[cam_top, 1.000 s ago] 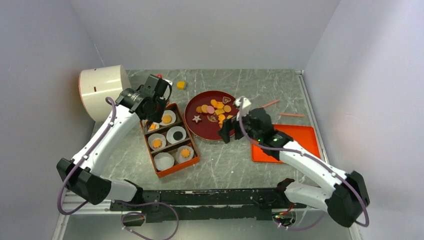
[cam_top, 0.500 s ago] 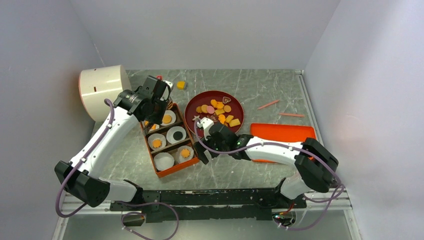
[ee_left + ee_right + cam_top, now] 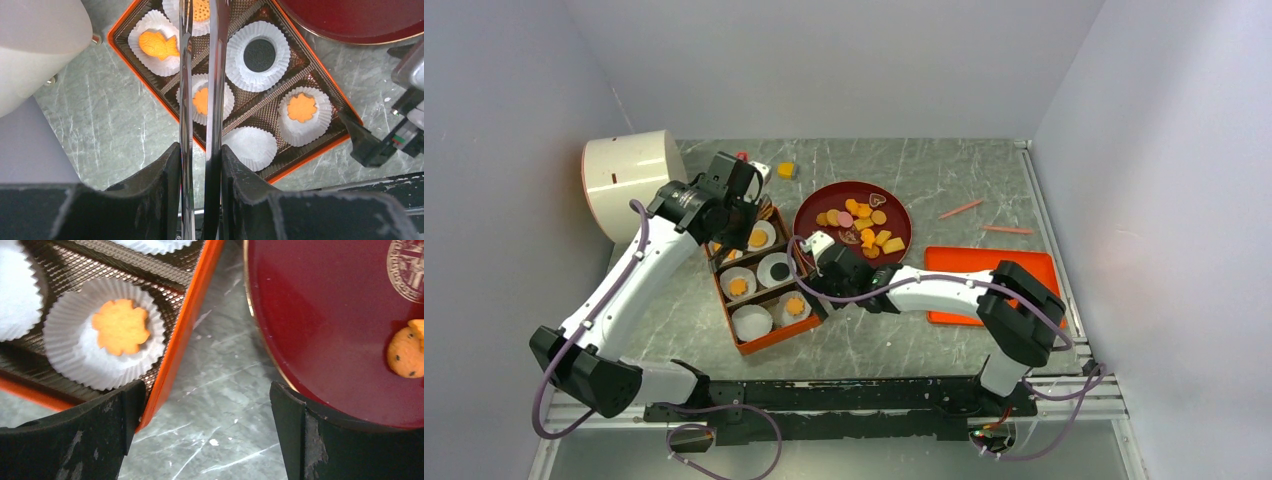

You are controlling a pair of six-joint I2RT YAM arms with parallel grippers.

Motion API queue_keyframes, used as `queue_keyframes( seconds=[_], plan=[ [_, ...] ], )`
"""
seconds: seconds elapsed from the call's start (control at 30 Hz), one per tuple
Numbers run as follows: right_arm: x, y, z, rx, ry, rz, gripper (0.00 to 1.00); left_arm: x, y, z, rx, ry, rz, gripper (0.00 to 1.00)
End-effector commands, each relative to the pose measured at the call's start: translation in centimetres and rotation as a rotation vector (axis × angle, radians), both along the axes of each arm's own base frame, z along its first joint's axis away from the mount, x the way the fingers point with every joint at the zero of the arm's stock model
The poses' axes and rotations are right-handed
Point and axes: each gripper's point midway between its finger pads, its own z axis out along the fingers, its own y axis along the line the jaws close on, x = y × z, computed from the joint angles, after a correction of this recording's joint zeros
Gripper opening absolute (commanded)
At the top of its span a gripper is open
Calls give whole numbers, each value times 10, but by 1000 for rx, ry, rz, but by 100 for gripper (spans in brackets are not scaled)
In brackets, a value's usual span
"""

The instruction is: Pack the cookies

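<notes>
Only from left wrist: fish-shaped cookie [image 3: 157, 44].

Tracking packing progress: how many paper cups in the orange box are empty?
1: the empty paper cup sits in the orange box's near corner. The other five hold cookies; none seem hidden.

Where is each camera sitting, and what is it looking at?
Top external: high behind the arms, looking down at the grey marble table; both arms and bases show.
Left wrist: on the left hand, looking down on the orange six-cup cookie box; its black fingers show, holding thin shiny tongs.
Right wrist: on the right hand, looking down between box and dark red round plate; its black fingers show.
Shared: both wrist views show the flower-shaped orange cookie.
</notes>
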Motion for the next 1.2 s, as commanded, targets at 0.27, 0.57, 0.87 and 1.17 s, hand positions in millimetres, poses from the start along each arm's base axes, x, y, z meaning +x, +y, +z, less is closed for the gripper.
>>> queue_keyframes(
  seconds=[0.27,0.57,0.87,1.17],
  plan=[
    [81,-56,21,-134,-188,-191,100,-7,-15,12,-73,-4,-107,12],
    [127,-81,49,-70,-218,-273,100,-19,-42,8,-123,58,-216,14],
    [105,-72,98,136,-231,-245,100,-59,-65,-3,-64,155,-256,14],
    [94,-106,105,154,-291,-358,100,-104,-51,-17,-54,307,-203,14]
  ],
)
